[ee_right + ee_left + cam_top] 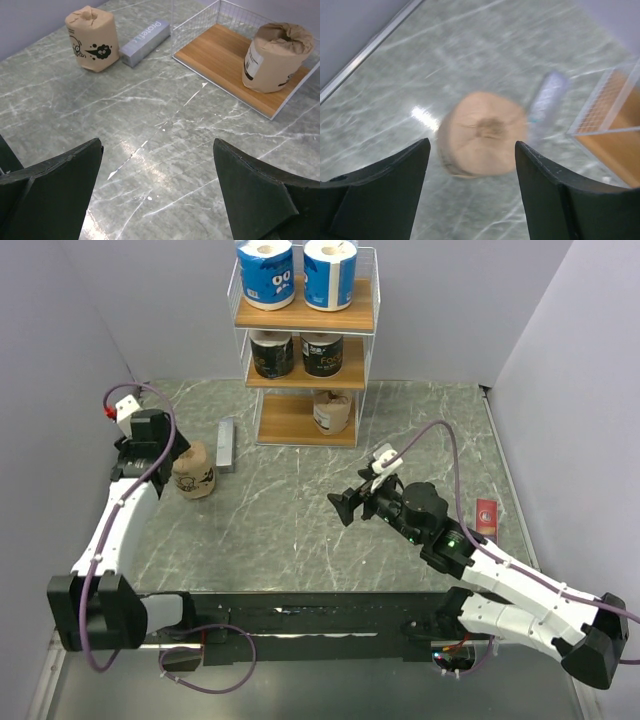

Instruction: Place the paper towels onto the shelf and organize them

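The left gripper (471, 145) is hanging half open and empty over the last brown roll (194, 470) at nine o'clock on the table (300, 540), so I am thinking it must drop, squeeze and carry it to the shelf (285, 422) bottom board, while the right gripper (157, 142) is gaping wide, empty.

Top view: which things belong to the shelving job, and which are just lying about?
Job: shelf; blue-and-white rolls, top tier; black rolls, middle tier; tan roll, bottom tier; loose tan roll on table.
Lying about: grey bar; red packet.
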{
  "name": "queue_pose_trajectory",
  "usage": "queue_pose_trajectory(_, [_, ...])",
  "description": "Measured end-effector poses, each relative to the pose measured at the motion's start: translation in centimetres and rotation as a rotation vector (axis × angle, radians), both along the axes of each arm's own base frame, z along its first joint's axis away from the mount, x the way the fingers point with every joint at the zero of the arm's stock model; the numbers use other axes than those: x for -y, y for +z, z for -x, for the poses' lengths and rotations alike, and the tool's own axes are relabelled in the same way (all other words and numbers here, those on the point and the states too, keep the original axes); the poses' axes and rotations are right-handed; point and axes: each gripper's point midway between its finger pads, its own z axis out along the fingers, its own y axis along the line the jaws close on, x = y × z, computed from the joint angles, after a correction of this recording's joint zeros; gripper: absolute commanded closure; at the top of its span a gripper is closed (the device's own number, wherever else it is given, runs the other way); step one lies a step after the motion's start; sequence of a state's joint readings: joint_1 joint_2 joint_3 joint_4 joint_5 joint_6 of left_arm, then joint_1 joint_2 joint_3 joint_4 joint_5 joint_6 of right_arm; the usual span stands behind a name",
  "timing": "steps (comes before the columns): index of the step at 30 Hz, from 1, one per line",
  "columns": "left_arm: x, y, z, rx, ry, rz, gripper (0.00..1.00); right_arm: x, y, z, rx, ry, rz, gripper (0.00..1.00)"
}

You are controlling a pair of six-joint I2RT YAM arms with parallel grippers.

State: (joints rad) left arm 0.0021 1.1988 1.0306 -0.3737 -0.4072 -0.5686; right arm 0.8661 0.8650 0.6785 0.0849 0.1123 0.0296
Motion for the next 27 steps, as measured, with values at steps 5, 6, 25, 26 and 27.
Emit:
queue_pose_trajectory(5, [-1.8,-2.5,0.3,-0.083,0.026,0.041,0.25,0.6,1.3,0.3,0.024,-0.008,-0.032,0.02])
queue_pose_trajectory(6, [-1.7,-2.6,0.3,-0.082,0.02,0.048,0.25,0.6,1.4,0.4,0.027,-0.008,-0.036,0.02])
queue_pose_trajectory(25, [-0.6,-11.2,-1.1,-0.217,-0.054,0.209,0.33,0.1,0.1,0.0,-0.002,-0.008,-0.006,0.02])
queue_pose_trajectory(26, [-0.6,-11.6,-1.1,-0.222,-0.051,0.219,0.34,0.1,0.0,0.0,-0.003,-0.008,-0.005,0.02])
queue_pose_trajectory(27, [-0.6,-11.8,-1.1,-0.221,-0.048,0.222,0.37,0.1,0.0,0.0,-0.003,-0.008,-0.005,0.02])
